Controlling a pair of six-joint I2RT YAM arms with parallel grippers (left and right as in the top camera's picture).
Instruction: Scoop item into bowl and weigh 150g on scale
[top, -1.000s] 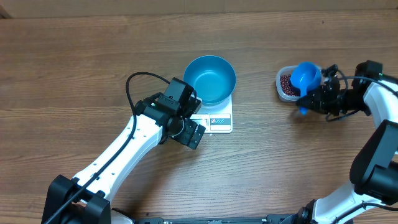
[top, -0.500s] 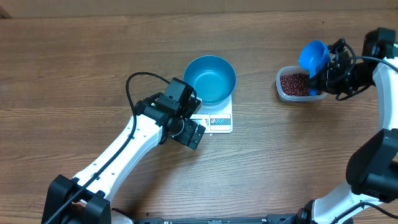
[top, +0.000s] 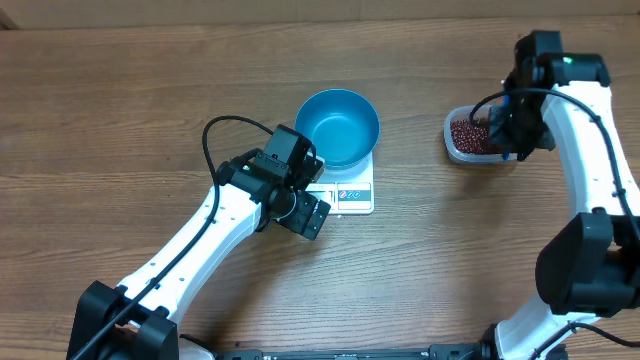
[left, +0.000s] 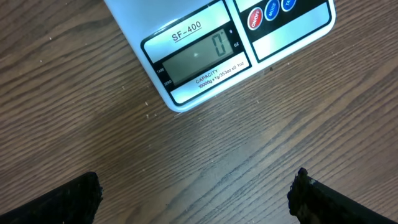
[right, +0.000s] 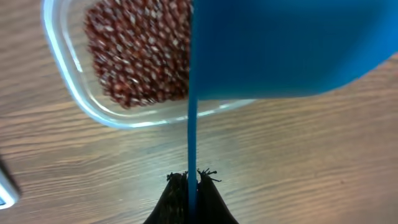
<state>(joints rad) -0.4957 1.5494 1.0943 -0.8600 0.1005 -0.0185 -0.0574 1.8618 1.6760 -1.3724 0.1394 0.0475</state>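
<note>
Clamped on the blue scoop, the right gripper has swung over the tub of beans, three o'clock of the empty bowl on its zeroed scale, first scoop pending; the left gripper hangs wide open, empty.

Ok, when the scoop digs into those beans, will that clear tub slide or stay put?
The tub looks like thin plastic on the smooth table, so it may slide. Its beans seem a shallow layer, adding little weight. Loose, they should part easily.

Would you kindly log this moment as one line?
left gripper: open, beside scale | right gripper: shut on scoop by beans | bowl: empty, on scale
</note>
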